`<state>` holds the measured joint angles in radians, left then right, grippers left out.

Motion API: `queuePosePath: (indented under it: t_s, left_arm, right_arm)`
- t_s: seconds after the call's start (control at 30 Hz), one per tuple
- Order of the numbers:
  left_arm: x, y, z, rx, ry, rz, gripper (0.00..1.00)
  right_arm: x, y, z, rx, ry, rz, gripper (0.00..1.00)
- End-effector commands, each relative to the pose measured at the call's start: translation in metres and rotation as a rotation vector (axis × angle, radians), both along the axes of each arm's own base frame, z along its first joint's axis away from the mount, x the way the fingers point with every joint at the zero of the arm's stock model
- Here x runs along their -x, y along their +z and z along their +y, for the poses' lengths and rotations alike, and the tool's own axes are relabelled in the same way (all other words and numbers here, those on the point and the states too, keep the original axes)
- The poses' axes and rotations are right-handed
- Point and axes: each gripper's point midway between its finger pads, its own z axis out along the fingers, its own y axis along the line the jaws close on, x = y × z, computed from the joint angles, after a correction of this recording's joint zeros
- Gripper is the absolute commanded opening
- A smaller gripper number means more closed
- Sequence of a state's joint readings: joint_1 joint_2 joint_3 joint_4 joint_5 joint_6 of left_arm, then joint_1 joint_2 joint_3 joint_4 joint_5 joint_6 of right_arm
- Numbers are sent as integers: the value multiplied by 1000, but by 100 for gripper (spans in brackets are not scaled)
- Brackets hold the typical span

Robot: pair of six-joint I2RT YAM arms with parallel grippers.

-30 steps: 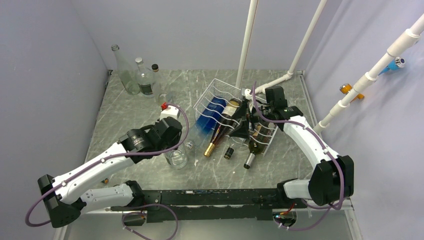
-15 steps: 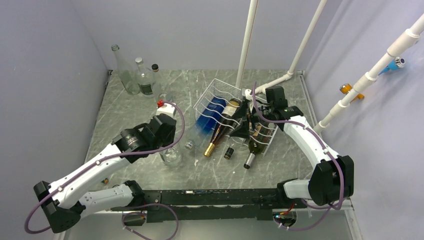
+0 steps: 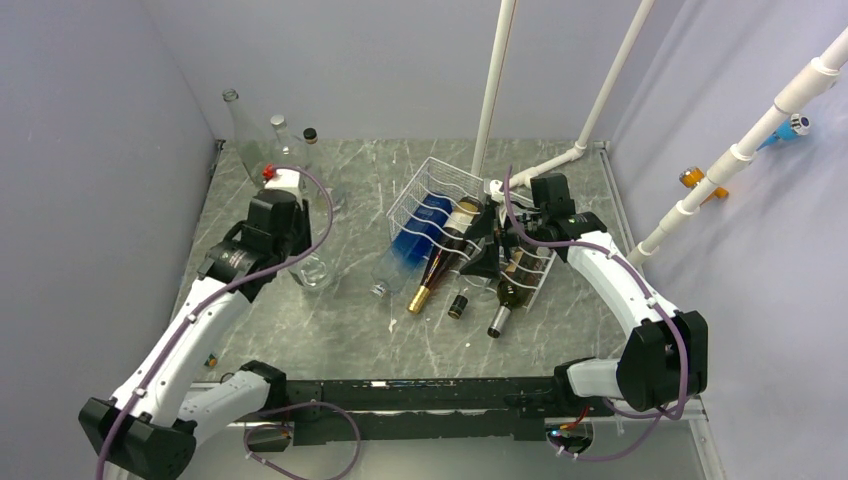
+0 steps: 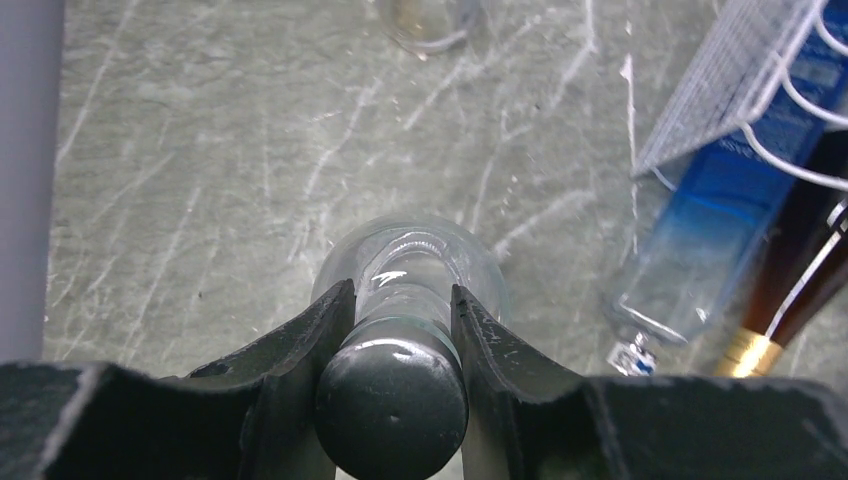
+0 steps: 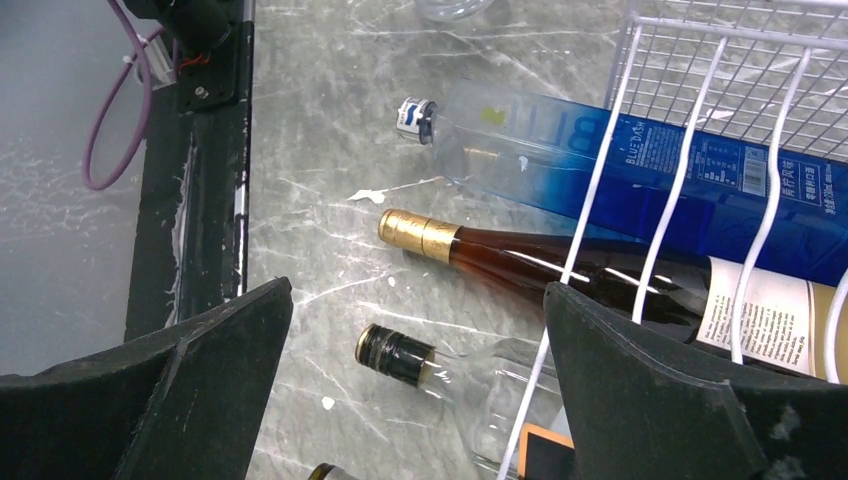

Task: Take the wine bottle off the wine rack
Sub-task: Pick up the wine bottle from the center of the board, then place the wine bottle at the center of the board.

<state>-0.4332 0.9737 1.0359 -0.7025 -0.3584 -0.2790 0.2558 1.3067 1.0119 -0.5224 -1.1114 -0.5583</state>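
Clear-glass wine bottle [image 4: 402, 262] with a dark stopper is clamped at the neck by the left gripper [image 4: 398, 305], well apart from the wine rack [image 3: 440, 180]. Removal is judged done; set-down remains. Right gripper [image 5: 410, 300] hangs spread wide over the racked blue bottle [image 5: 640, 150] and brown bottle [image 5: 560, 262]. Standing bottles [image 3: 262, 150] crowd the rear-left corner.

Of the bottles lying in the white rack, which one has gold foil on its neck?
The brown wine bottle beside the blue bottle, whose cap is silver; the clear bottle has a black cap.
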Motion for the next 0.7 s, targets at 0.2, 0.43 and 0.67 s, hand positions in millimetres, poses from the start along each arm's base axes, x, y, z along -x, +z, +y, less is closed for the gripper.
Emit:
queuePosePath:
  t_s: [0.2,0.43,0.67]
  left_arm:
    - [-73,90,51,72,128,-345,0]
    - [-99,106,98,56,232,-397,0]
    - [-128,123,140,9,329,-435,0]
  right_arm:
    - [6,13,2,-46,55,-37,100]
    - [9,15,2,-52,67,-37,100]
    - [11,13,3,-57,80,-22,100]
